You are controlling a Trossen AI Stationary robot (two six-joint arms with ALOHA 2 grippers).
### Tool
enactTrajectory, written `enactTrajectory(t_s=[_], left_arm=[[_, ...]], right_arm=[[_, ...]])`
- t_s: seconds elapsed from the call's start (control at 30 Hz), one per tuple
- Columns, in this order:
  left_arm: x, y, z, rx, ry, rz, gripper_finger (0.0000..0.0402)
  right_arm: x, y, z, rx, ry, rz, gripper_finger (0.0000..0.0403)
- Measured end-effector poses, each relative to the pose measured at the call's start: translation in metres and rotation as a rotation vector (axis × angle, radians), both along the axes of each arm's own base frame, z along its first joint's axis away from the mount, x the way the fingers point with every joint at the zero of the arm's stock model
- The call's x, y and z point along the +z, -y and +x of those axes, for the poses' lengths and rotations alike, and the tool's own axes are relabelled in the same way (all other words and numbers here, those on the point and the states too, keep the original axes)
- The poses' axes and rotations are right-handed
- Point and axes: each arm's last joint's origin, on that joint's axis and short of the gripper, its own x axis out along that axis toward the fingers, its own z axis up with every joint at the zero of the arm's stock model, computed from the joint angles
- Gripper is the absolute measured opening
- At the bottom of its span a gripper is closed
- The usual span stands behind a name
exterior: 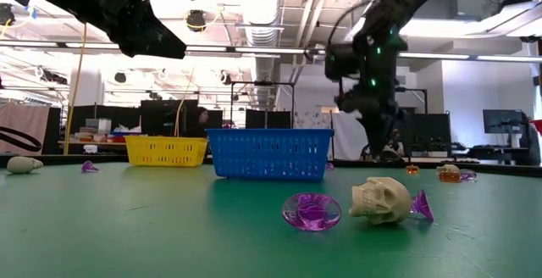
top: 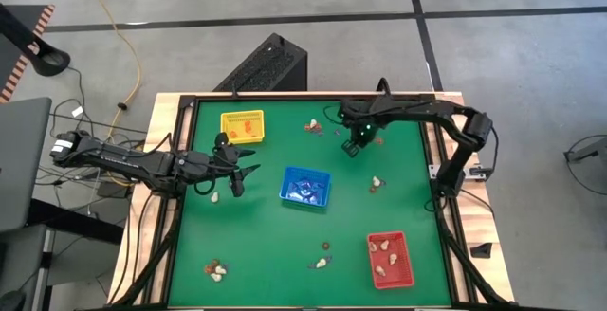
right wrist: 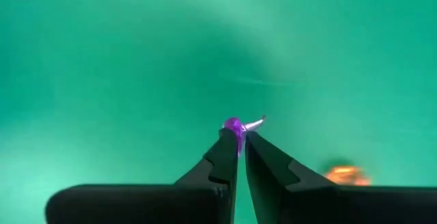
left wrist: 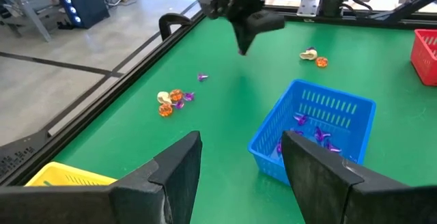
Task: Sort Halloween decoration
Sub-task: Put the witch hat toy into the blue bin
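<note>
Over the table, high view: the right gripper (top: 356, 146) hangs above the far part of the green mat (top: 285, 254), near a small cluster of trinkets (top: 314, 126) at the far edge; the left gripper (top: 237, 173) waits between the yellow tray (top: 242, 126) and the blue tray (top: 305, 186).
Other trinkets, high view: one cream piece (top: 377, 184) lies right of the blue tray, a few sit in the red tray (top: 390, 259), and more lie near the front edge (top: 217, 271).
Low view, right gripper: it (exterior: 378, 147) points down behind the blue tray (exterior: 269, 153), well beyond a cream skull (exterior: 380, 200) and a purple ring (exterior: 312, 211) lying in front.
Low view, left gripper: it (exterior: 148, 32) hangs high, above the yellow tray (exterior: 167, 150).
Left wrist view: the fingers (left wrist: 179, 169) stand wide apart with nothing between them; purple trinkets (left wrist: 311, 134) lie inside the blue tray (left wrist: 313, 136), and orange, cream and purple ones (left wrist: 173, 100) lie on the mat beyond.
Right wrist view, grip: the right gripper (right wrist: 239, 142) is closed on a tiny purple trinket (right wrist: 233, 125), pinched right at its fingertips (right wrist: 225, 142) above the mat.
Right wrist view, nearby: an orange trinket (right wrist: 345, 175) lies on the mat just beside the fingers, apart from them.
</note>
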Motion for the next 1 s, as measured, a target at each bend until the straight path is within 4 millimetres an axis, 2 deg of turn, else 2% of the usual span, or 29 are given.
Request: enactTrajectory(t_s=[0.13,0.27,0.4,0.5,0.73,1.0], left_arm=[[0.000,0.000,0.000,0.000,-0.001,0.001,0.0194],[0.000,0.000,0.000,-0.001,-0.001,0.002,0.0194],[0.000,0.000,0.000,-0.001,-0.001,0.003,0.0194],[0.000,0.000,0.000,-0.001,0.000,0.002,0.0194],[0.001,0.000,0.000,0.002,0.012,-0.008,0.0194],[0.001,0.000,0.000,0.008,0.023,-0.032,0.0194]], right_arm=[[0.020,-0.033,0.014,0.078,0.112,-0.001,0.0058],[0.036,-0.075,0.038,0.176,0.298,-0.040,0.0058],[0.044,-0.119,0.062,0.315,0.484,-0.068,0.0058],[0.045,-0.141,0.073,0.349,0.562,-0.146,0.0058],[0.043,-0.159,0.077,0.346,0.587,-0.153,0.0059],[0.047,-0.161,0.081,0.361,0.637,-0.173,0.0062]])
